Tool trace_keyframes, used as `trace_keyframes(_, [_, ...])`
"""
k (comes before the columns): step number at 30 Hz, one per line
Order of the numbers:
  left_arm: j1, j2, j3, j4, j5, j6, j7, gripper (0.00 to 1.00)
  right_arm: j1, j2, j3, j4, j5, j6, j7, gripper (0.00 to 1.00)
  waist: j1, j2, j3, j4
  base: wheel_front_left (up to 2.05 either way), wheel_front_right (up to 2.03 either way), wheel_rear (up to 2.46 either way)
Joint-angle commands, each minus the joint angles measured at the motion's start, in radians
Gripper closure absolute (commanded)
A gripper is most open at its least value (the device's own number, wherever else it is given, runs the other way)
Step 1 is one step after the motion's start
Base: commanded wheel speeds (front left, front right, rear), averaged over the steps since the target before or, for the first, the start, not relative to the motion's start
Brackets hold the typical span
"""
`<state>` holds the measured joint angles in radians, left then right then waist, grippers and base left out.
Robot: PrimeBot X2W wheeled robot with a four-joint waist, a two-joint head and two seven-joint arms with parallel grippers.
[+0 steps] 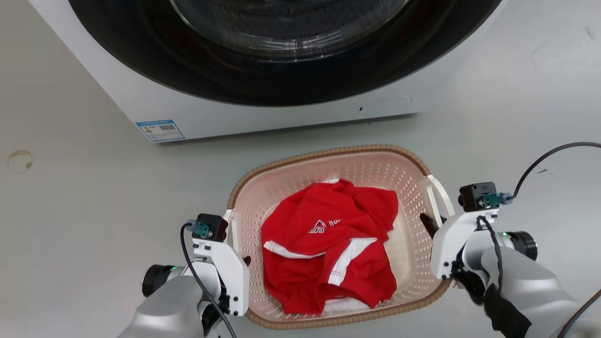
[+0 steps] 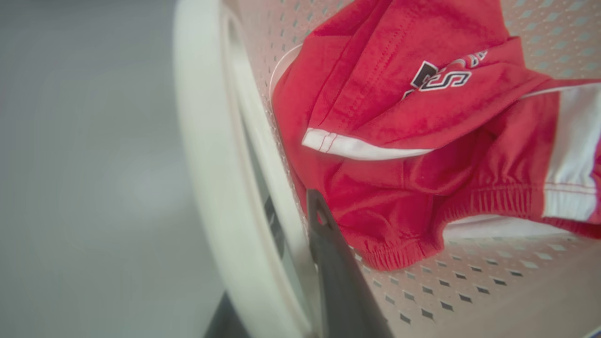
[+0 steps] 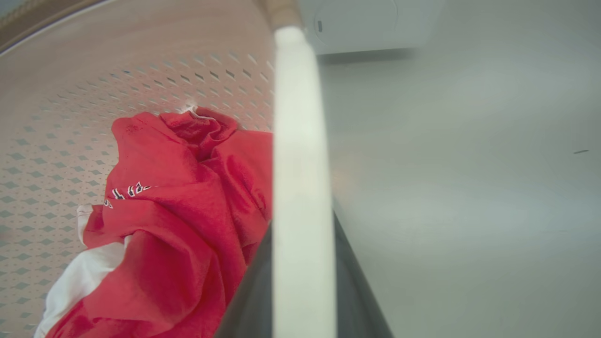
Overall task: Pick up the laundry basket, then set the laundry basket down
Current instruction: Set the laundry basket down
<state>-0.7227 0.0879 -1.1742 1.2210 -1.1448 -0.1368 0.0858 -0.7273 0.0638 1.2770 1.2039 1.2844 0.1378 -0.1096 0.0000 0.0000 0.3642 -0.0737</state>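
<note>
The laundry basket [image 1: 328, 152], pale pink and perforated with a brown woven rim, sits before me with a red and white garment [image 1: 328, 244] inside. My left gripper [image 1: 237, 257] is shut on the left white loop handle [image 1: 231, 230]. In the left wrist view that handle [image 2: 206, 164] runs between the dark fingers [image 2: 328, 253]. My right gripper [image 1: 434, 224] is shut on the right handle [image 1: 443, 195]. The right wrist view has that handle [image 3: 298, 164] clamped between two fingers [image 3: 249, 300]. Whether the basket's bottom touches the floor cannot be told.
A white washing machine [image 1: 263, 112] with a dark round door stands just beyond the basket's far rim. Grey floor [image 1: 84, 211] spreads to the left and right. A black cable [image 1: 540, 164] loops from my right wrist.
</note>
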Motion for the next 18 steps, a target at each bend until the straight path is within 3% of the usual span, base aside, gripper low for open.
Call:
trace_keyframes(1, [-0.028, 0.116, 0.008, 0.054, 0.019, 0.006, -0.014, 1.0, -0.019, -0.114, -0.005, 0.059, -0.001, -0.007, -0.026, 1.0, 0.0, 0.0, 0.025, -0.003, 0.0, 0.0, 0.0])
trace_keyframes(18, [-0.192, 0.088, 0.0, 0.067, 0.046, 0.013, -0.069, 1.0, -0.139, -0.131, -0.033, 0.082, -0.012, -0.007, -0.136, 1.0, 0.0, 0.0, 0.264, 0.021, 0.0, 0.0, 0.0])
